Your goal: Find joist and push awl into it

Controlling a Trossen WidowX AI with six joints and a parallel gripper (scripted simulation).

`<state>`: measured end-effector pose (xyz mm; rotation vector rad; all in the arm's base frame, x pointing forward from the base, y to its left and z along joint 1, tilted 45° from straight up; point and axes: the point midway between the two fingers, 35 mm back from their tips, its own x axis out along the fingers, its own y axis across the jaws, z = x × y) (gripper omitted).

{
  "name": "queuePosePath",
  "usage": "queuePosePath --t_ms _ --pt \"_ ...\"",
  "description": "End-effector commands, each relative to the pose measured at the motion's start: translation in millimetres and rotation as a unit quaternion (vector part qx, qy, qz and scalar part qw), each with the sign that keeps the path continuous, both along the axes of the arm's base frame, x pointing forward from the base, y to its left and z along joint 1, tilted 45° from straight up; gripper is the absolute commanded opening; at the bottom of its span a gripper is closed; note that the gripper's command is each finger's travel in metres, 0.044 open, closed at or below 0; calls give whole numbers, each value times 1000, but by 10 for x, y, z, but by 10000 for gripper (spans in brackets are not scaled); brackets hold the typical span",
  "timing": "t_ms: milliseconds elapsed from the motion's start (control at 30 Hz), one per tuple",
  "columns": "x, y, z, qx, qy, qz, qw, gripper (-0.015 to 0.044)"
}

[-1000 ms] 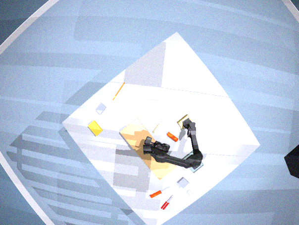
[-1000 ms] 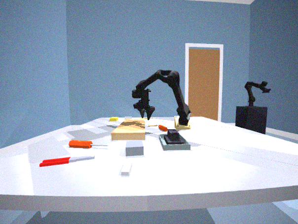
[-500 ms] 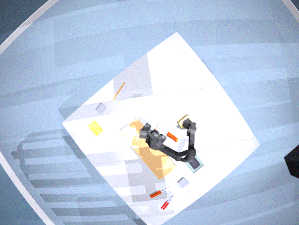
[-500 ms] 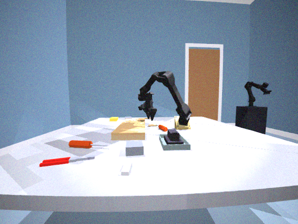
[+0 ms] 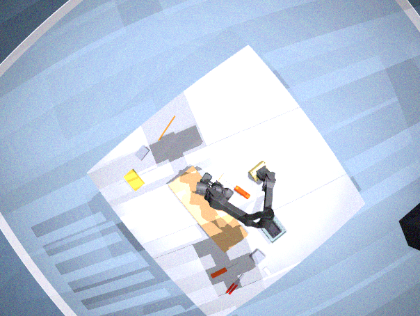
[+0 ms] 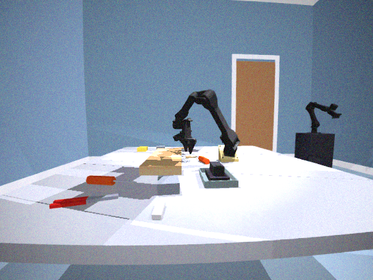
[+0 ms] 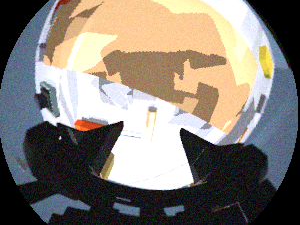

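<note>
The tan floor panel (image 5: 195, 179) (image 6: 160, 170) (image 7: 150, 29) lies flat, crossed by shadows. The black stud finder (image 5: 275, 230) (image 6: 217, 169) sits in the grey-green tray (image 5: 279, 236) (image 6: 220, 184) (image 7: 55, 105). What looks like the awl, a thin tool with a tan handle (image 5: 221, 177) (image 6: 190, 157) (image 7: 151, 125), lies beside the panel, partly hidden by the arm in the top view. My gripper (image 5: 217, 186) (image 6: 189, 152) (image 7: 152, 127) is open and empty, pointing down above the table near the panel's edge. The tan handle shows between its fingers in the wrist view. No hole is discernible in the panel.
An orange-handled tool (image 5: 242, 192) (image 6: 204, 160) (image 7: 87, 125) lies near the arm's base. Another orange-handled tool (image 5: 219, 272) (image 6: 100, 180), red-handled pliers (image 5: 231, 288) (image 6: 69, 202), a grey block (image 5: 258, 256) (image 6: 168, 186) and a white block (image 5: 266, 271) (image 6: 158, 211) lie beyond the panel's other end.
</note>
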<state>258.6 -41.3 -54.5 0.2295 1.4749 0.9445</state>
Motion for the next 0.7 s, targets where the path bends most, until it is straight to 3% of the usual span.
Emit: queuePosePath --t_ms 0,567,667 --pt "-9 45 -41 2 1 -3 1000 440" --pt "-47 219 -213 3 1 -3 1000 440" --pt "-47 219 -213 3 1 -3 1000 361"
